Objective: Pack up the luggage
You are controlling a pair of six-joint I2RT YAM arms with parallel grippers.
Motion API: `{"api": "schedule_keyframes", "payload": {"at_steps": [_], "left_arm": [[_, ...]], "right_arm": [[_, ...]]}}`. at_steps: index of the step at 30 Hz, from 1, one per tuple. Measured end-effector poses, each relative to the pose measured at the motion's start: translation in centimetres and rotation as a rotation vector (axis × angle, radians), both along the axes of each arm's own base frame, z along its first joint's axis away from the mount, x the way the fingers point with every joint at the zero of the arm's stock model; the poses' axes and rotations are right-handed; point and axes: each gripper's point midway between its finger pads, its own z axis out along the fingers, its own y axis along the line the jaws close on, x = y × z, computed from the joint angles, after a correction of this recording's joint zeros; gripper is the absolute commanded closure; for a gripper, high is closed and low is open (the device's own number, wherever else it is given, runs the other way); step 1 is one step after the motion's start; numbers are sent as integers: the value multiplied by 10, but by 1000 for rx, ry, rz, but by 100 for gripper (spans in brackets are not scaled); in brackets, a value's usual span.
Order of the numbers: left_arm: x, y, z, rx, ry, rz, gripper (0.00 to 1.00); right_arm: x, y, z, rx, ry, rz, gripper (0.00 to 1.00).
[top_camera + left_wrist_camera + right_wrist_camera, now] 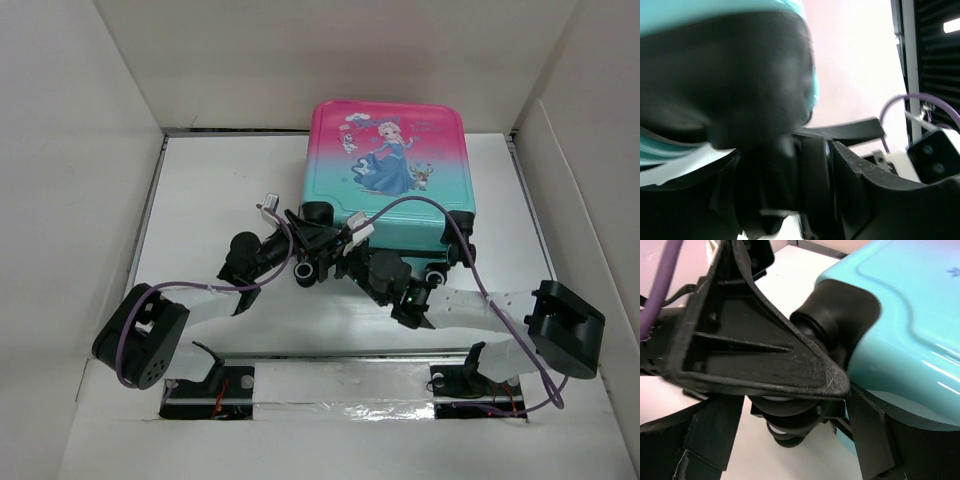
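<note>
A blurred black wheel housing (740,80) fills the left wrist view, with a teal edge of shell above it. It sits so close to the left claw (305,238) that little else can be made out. The fingers reach up on either side of a dark wheel, but focus is too poor to tell whether they pinch it or only stand around it.

The right claw (352,252) is just beside the left one, almost touching it. Its fingers (715,440) are spread wide, astride a wheel (785,412), with one triangular finger of the left claw lying across in front. No firm contact shows.

The luggage (385,165) lies flat on the counter (220,180), directly beyond both claws. Its printed face is up, its lid is shut, and its wheeled end faces them.

As for progress, the pictures show no loose item waiting near either claw, and the closed shell hides whatever is inside. My reading is that the loading is either finished or not yet begun. With both claws at the wheeled end, the step in hand looks like shifting or standing the case, not filling it.
</note>
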Motion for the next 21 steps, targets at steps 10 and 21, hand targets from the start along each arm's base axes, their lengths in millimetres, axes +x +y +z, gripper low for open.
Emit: {"api": "schedule_keyframes", "payload": {"at_steps": [10, 21], "left_arm": [[2, 9, 1, -1, -23, 15, 42], [-3, 35, 7, 102, -126, 85, 27]], "right_arm": [[24, 16, -7, 77, -88, -41, 39], [27, 18, -3, 126, -88, -53, 100]]}}
